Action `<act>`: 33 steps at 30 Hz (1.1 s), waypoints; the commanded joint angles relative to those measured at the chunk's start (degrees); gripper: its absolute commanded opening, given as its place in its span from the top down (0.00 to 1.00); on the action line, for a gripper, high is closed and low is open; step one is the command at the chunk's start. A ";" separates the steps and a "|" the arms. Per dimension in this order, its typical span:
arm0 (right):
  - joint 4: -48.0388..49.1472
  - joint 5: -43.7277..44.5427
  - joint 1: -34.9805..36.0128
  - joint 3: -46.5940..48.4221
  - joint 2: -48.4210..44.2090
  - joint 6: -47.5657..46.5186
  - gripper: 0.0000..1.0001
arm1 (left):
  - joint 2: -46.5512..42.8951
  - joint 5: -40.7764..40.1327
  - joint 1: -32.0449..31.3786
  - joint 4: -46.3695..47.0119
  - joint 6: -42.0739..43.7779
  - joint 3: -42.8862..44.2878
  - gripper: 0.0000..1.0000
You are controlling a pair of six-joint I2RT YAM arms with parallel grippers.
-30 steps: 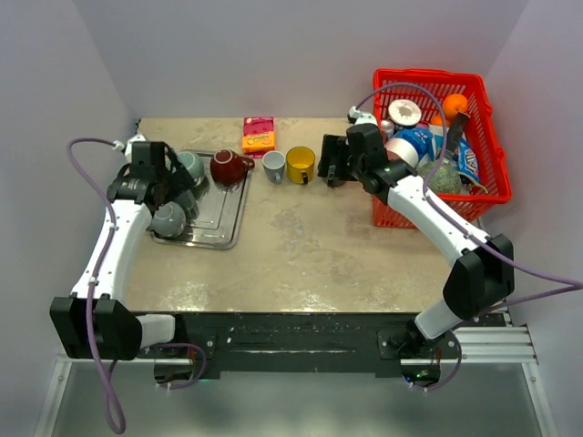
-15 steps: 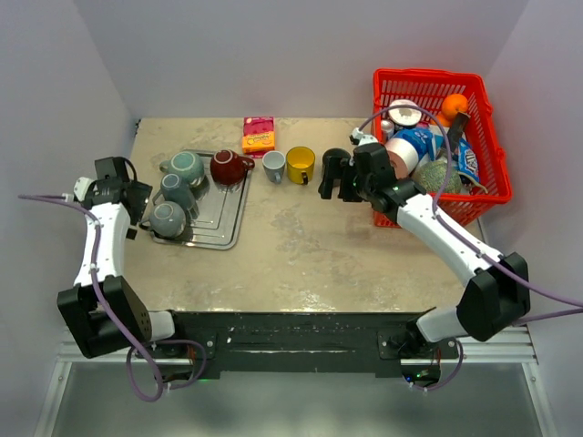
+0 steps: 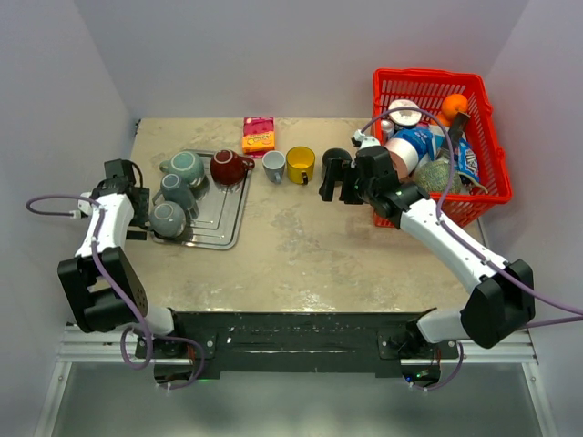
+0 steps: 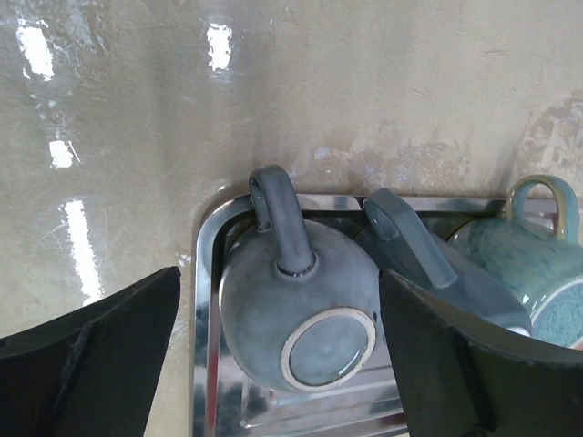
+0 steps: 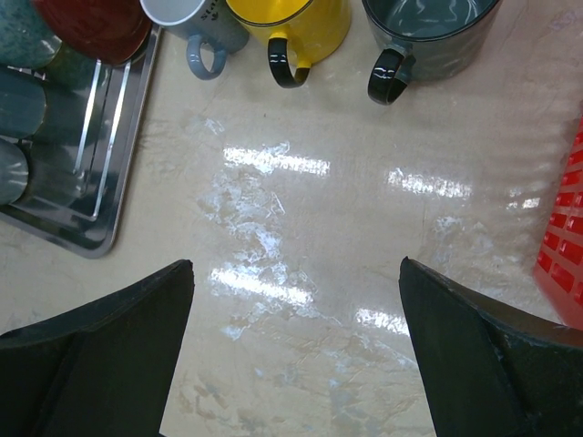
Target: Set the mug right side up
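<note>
Beside the overturned mug (image 4: 301, 305) on the tray (image 4: 205, 282), left gripper (image 3: 138, 209) hovers (spread, empty).

Bright, even overhead light; glare streaks on table (image 5: 273, 159); near fingers (image 5: 91, 355) dark, blurred.

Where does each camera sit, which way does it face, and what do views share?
Top external: above, behind the bases, facing down on the table; shows both arms, left hand, right hand.
Left wrist: faces down at the grey mug in the tray; own fingers show.
Right wrist: faces down at the bare table; own fingers show.
Shared: all three show the tray.
</note>
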 commanded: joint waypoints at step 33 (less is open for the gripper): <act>-1.78 6.95 -0.74 1.02 -0.34 -0.35 0.03 | 6.65 5.85 1.95 8.84 -3.25 -4.06 1.00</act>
